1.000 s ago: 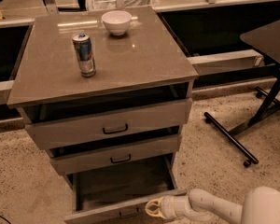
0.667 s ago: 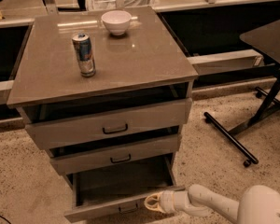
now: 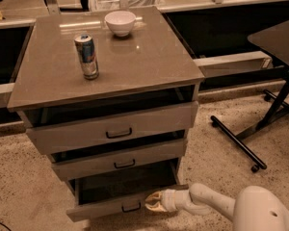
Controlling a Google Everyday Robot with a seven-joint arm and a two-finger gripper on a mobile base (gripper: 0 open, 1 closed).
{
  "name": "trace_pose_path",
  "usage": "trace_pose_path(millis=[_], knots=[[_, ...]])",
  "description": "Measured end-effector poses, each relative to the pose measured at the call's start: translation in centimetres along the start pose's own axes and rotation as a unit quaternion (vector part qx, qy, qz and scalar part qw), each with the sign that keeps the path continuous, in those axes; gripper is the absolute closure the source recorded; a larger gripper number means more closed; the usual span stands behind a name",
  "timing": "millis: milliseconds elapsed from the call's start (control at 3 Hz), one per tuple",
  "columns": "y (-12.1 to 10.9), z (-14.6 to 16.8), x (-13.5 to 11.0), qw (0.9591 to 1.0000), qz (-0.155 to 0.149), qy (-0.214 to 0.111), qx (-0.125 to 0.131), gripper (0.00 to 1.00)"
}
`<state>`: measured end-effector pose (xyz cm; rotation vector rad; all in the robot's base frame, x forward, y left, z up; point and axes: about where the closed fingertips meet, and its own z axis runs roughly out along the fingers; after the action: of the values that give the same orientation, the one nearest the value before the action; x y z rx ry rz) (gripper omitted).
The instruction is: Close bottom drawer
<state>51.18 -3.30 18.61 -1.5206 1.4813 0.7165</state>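
The pale gripper (image 3: pixel 153 203), fingers spread apart, sits against the pulled-out grey bottom drawer (image 3: pixel 96 211) front, apparently to push it shut.

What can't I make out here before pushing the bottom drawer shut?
Inside the bottom drawer, camera view: the back lies in shadow under the middle drawer.
The pincer, at the drawer front's right end: contact cannot be told.
The arm: cut off by the bottom edge.
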Motion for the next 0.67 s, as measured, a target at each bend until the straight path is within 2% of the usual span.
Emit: trace_pose_path(millis=[333, 667], knots=[[-0.4, 0.5, 0.2, 1.0, 0.006, 0.0, 0.001, 0.04], [-2.2, 1.9, -0.2, 0.9998, 0.018, -0.001, 0.004, 0.0]])
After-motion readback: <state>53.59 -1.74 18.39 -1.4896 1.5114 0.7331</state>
